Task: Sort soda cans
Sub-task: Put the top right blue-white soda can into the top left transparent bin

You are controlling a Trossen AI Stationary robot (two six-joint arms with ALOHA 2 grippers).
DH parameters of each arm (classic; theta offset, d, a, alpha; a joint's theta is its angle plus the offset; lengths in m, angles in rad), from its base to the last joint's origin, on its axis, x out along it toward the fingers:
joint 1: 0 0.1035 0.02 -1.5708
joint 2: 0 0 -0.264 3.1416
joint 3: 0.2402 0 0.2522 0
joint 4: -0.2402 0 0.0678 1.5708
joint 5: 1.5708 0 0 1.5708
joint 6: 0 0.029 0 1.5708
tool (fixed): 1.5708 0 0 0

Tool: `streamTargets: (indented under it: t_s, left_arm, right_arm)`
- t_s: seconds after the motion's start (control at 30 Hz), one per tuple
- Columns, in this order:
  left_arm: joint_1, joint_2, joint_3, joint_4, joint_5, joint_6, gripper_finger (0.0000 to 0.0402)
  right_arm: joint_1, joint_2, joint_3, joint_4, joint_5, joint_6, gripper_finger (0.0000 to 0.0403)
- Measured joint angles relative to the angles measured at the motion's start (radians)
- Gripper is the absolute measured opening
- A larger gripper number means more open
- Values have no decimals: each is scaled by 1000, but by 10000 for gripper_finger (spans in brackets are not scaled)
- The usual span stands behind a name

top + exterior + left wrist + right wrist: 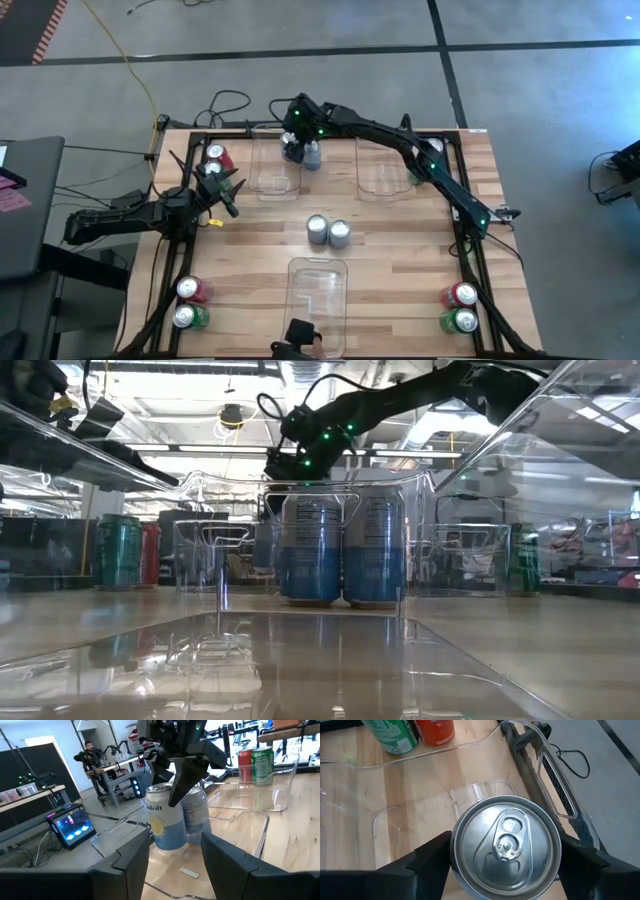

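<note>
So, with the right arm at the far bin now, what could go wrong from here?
1. The right end effector is opening around a silver-blue can right beside a second silver-blue can. Moving sideways may knock that one over.
2. The clear bin is light and thin; a can catching its rim could drag or tip it.
3. The left end effector waits open, close to the same bin, so the arms could collide if both move.

- Right arm reaches across the table's far side, its right gripper (298,147) pointing down, fingers (432,852) opening around a silver-blue can (506,846)
- Left gripper (224,190) hovers at the left side, fingers (131,859) apart
</note>
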Motion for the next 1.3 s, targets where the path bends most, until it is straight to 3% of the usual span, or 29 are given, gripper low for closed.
streamTargets:
  t_s: [0.27, 0.67, 0.87, 1.3]
  left_arm:
    - [0, 0, 0, -2, 0, -2, 176]
    - [0, 0, 0, -1, 0, -9, 176]
    - [0, 3, 0, -10, 5, -121, 176]
    - [0, 149, 0, 17, 61, -154, 176]
  right_arm:
    - [1, -4, 0, 21, 0, -5, 376]
    - [2, -4, 0, 42, 2, -5, 370]
    - [12, -4, 0, 41, 5, -5, 369]
    - [84, -3, -1, -137, -2, -55, 345]
